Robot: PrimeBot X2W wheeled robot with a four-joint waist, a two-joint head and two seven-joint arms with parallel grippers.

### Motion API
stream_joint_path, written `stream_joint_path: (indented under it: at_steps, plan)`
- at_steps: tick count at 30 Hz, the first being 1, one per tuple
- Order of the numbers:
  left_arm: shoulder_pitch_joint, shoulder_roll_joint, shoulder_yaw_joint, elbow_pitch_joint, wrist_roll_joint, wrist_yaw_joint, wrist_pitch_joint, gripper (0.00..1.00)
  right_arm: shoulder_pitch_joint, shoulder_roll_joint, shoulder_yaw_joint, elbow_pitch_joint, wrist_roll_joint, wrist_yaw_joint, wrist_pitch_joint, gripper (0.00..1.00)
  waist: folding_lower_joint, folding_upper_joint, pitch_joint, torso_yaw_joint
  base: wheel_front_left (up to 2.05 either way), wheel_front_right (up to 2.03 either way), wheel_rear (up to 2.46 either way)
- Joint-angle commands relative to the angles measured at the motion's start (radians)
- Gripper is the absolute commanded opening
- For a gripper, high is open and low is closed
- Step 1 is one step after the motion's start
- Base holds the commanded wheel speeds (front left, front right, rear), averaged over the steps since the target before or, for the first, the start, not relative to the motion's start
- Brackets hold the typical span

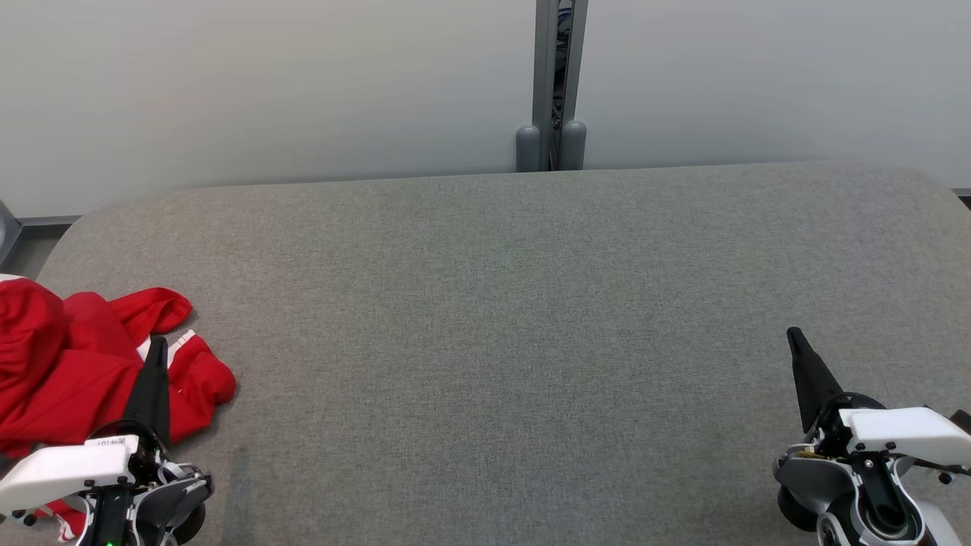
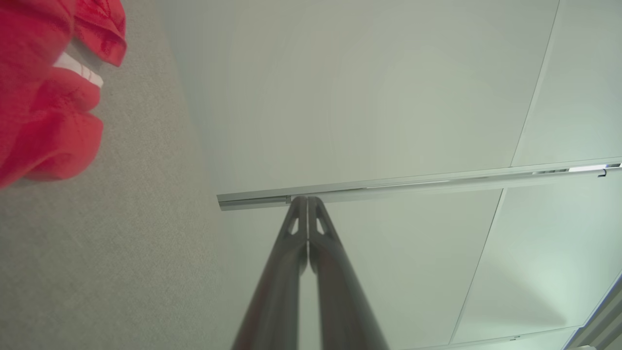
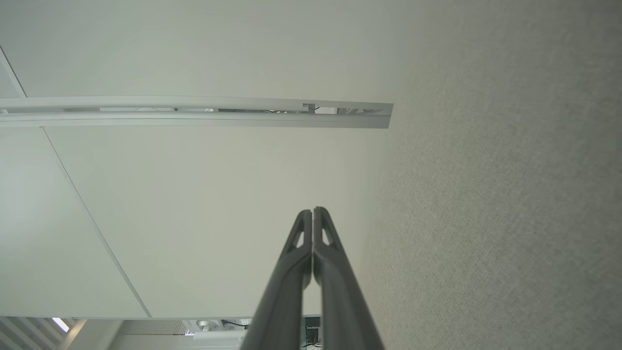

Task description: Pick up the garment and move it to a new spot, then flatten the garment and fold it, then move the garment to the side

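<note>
Head view: the red garment (image 1: pixel 68 356) is seen crumpled at the left edge of the grey table (image 1: pixel 485 318), partly hidden behind the left gripper (image 1: pixel 157 343), whose fingers are pressed together on nothing. The right gripper (image 1: pixel 794 334) is likewise closed and empty, well apart over the table's right side. A grey post (image 1: pixel 551 83) is set between pale wall panels (image 1: pixel 265 83) behind the table.

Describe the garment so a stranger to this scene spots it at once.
Start from the wide grey table that stands against the pale wall. At the table's left edge, close by the left gripper, the garment lies in a crumpled heap. It is bright red with white stripes, the one vivid colour on the grey surface.
</note>
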Motion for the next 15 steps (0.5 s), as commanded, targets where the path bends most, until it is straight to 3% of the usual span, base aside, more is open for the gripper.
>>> stream_joint_path:
  at_steps: [1, 15]
  plan:
    - [-0.013, 0.004, 0.005, 0.0, 0.003, 0.003, 0.004, 0.0, -0.004, -0.003, -0.004, 0.003, -0.003, 0.008, 0.004, 0.0, 0.0, 0.0, 0.0, 0.0, 0.0, 0.0, 0.0]
    - [-0.013, 0.001, 0.007, 0.0, 0.006, 0.003, 0.005, 0.0, -0.004, -0.003, -0.005, 0.003, -0.004, 0.008, 0.005, 0.0, 0.0, 0.0, 0.0, 0.0, 0.0, 0.0, 0.0]
